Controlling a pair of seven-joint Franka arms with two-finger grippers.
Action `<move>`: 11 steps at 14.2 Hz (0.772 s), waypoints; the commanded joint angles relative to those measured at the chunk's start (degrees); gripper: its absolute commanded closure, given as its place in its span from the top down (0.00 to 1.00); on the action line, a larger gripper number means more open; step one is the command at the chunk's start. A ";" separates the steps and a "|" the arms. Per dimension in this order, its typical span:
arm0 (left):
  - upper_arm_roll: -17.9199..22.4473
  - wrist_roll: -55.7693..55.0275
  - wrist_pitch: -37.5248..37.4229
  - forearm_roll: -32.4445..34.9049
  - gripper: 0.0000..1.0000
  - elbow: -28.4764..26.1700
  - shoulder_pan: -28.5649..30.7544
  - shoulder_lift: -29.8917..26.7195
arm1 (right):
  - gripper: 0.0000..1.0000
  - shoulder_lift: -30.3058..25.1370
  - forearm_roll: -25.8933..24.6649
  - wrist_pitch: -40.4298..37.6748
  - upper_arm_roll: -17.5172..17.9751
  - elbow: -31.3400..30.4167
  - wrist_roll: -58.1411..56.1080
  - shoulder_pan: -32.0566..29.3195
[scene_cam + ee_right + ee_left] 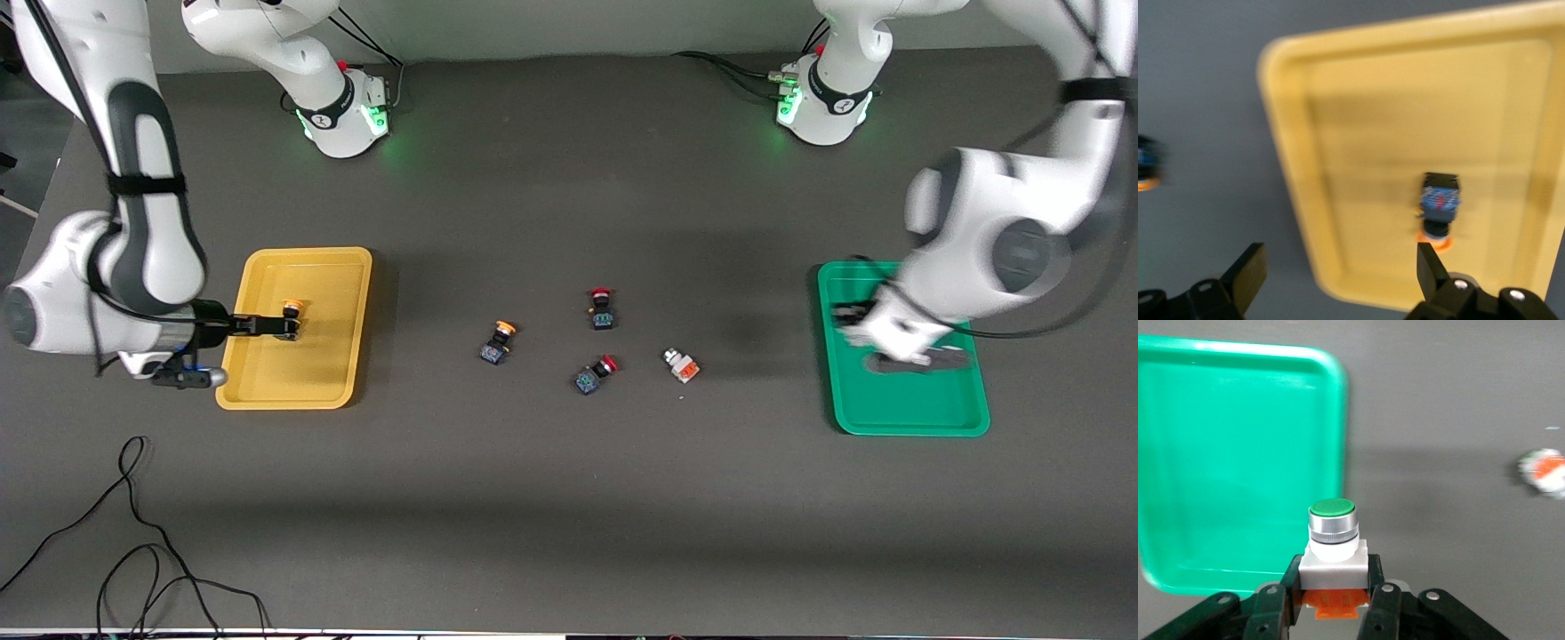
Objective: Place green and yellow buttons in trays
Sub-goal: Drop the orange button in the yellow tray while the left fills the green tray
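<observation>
Right gripper is over the yellow tray, at the right arm's end of the table. In the right wrist view its fingers stand wide apart with nothing between them. One orange-capped switch lies on the tray floor, on its side, clear of both fingers.

Left gripper is over the green tray, at the left arm's end of the table. Its fingers are closed on the white body of a green-capped switch — cap pointing away from the wrist, orange block showing between the fingers. In the left wrist view the held switch sits over the tray's edge and the bare table beside it. The front view does not show the held switch clearly.

Four switches lie on the dark table between the two trays:
- a second orange-capped switch, nearest the yellow tray;
- a red-capped switch, farthest from the front camera;
- another red-capped switch, nearer the camera, tipped on its side;
- a white-bodied switch with an orange block — the one nearest the green tray, yet well apart from it
</observation>
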 commanded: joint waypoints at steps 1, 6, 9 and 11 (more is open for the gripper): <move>-0.81 5.15 7.16 1.92 0.33 -2.27 5.29 3.81 | 1.00 -5.38 -3.62 -3.91 -0.64 3.57 11.81 7.37; -0.81 4.80 21.32 5.88 0.34 -6.93 6.36 13.05 | 1.00 -10.40 -9.09 -7.93 -0.64 9.28 21.70 12.51; -0.81 4.36 21.35 5.88 0.78 -6.86 6.01 12.80 | 1.00 -11.62 -12.15 -10.94 -1.34 12.46 21.79 12.51; -0.81 4.36 18.12 5.97 1.00 -4.67 6.09 12.01 | 1.00 -13.64 -14.00 -10.94 -2.22 12.46 21.18 11.98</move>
